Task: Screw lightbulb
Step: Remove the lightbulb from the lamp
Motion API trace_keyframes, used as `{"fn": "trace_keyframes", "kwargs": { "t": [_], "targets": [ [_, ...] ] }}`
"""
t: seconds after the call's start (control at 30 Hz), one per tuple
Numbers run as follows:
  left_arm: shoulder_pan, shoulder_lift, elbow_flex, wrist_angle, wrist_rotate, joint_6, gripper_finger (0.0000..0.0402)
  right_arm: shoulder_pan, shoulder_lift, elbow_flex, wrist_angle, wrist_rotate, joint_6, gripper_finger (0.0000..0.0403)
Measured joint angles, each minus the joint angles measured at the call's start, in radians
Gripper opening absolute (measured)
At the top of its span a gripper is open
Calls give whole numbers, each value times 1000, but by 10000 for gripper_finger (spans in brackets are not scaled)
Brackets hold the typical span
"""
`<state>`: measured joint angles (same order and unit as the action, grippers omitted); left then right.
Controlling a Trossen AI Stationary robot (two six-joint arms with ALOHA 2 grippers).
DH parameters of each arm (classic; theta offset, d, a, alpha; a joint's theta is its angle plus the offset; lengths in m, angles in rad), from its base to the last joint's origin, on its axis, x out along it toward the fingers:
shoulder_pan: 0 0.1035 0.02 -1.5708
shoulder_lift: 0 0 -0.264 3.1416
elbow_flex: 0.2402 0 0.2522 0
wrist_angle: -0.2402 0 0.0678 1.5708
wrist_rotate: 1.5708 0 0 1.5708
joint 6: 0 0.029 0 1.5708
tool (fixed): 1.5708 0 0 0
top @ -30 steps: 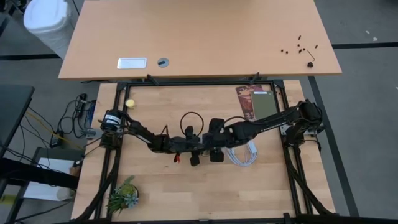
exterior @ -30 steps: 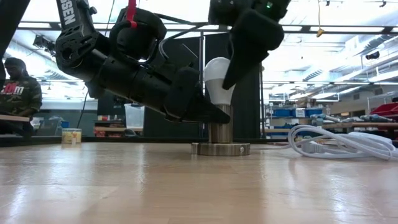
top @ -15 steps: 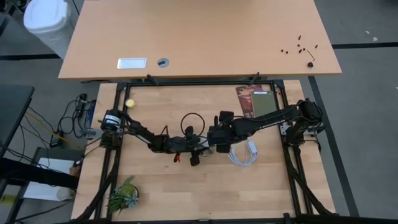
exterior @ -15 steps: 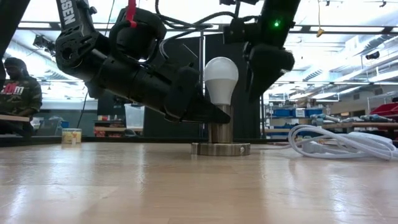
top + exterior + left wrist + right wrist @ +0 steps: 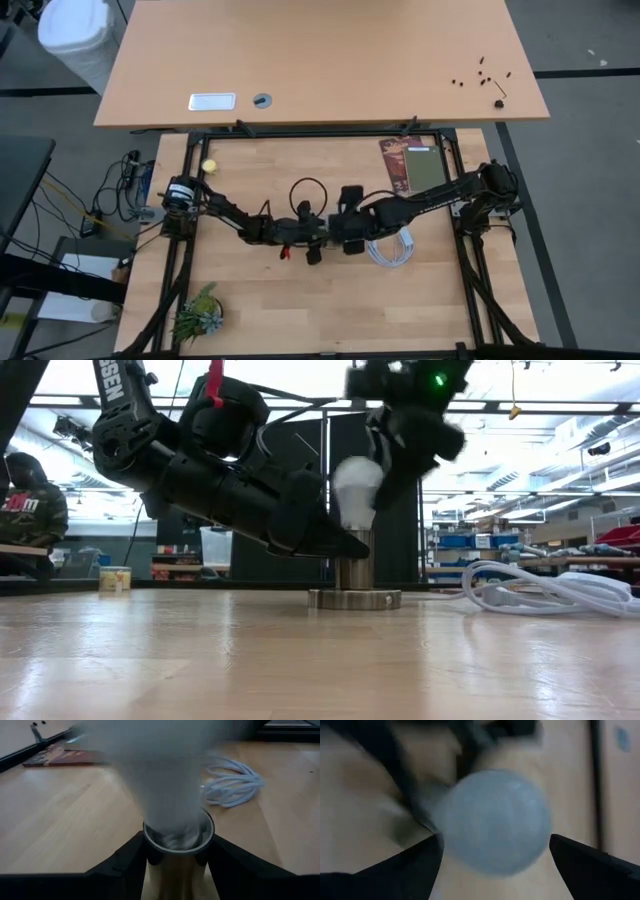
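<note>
We see the lightbulb (image 5: 357,493) standing upright in the metal socket (image 5: 354,573) mid-table; our left gripper (image 5: 176,851) clamps the socket, our right gripper (image 5: 492,842) straddles the dome, fingers spread.

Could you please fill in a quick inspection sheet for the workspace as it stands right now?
Surface: wooden table, bare at the front.
Job's things: lightbulb upright in metal socket.
Clutter: plant, small tub with yellow contents, book.
Grippers: left gripper shut on the socket; right gripper straddles the bulb's dome, jaws either side.
Cables: coiled white cable beside the socket.
Surroundings: person seated in the background.
</note>
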<state>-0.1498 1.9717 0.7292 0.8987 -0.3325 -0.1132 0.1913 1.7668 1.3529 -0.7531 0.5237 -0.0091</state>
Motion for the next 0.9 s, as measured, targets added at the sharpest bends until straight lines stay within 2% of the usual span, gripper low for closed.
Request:
{"fn": "trace_keyframes", "kwargs": {
  "t": [0.1, 0.17, 0.4, 0.53, 0.7, 0.8, 0.9],
  "targets": [
    [-3, 0, 0, 0, 5, 5, 188, -17, 0, -1, -135, 68, 6, 371],
    [-3, 0, 0, 1, 9, 7, 188, -27, 0, -1, -206, 60, 34, 371],
    [-3, 0, 0, 1, 10, 7, 188, -28, -3, 16, -255, -107, 74, 371],
    [-3, 0, 0, 1, 10, 1, 189, -32, -3, 15, -351, -177, 227, 371],
    [-3, 0, 0, 1, -18, -43, 203, -5, -78, -109, -224, -182, 357, 371],
    [-3, 6, -5, -14, -19, -49, 231, 13, -157, -240, -94, -188, 421, 371],
    [-3, 5, -5, 27, -22, -49, 263, 5, -245, -367, 10, -123, 504, 371]
  ]
}}
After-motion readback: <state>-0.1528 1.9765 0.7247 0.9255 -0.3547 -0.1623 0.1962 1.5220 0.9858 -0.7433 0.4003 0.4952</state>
